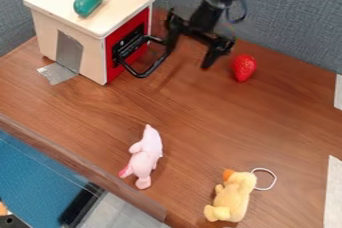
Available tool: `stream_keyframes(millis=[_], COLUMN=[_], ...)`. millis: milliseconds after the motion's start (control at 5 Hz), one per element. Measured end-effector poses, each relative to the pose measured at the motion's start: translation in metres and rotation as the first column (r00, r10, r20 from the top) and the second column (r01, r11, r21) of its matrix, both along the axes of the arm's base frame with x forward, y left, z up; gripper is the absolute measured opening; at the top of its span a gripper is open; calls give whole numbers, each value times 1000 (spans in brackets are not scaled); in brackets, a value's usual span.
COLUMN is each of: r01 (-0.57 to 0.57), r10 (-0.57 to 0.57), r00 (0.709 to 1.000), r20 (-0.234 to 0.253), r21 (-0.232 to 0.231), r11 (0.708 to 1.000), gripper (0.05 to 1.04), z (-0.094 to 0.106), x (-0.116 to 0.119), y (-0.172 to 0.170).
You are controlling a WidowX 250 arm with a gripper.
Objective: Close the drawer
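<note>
Wooden box (59,39), open gripper (188,57), red drawer (133,26): a push toward the left.
On the brown surface (194,117), the box stands in the upper left of the frame; the gripper hangs at upper centre, spread wide and holding nothing, and the drawer lies to its left, in the box's right-hand face. The drawer's front looks nearly flush, though any remaining gap is hard to judge. Its black handle (155,66) sticks out between them, the outer bar slanting from lower left to upper right, its upper end right by the nearer finger; whether they touch, I cannot tell.
</note>
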State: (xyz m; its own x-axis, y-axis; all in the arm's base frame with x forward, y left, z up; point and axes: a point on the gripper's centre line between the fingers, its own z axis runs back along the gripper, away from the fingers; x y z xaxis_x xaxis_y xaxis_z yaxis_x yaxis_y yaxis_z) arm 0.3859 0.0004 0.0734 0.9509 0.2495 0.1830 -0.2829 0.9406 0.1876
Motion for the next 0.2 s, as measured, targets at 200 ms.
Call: stream_keyframes(millis=[200], r01=[11], r10=[-2], r00=[998], r20=[55], r21=[-158], r11=[987], gripper=[999], z=[26], x=[-11], y=[-15])
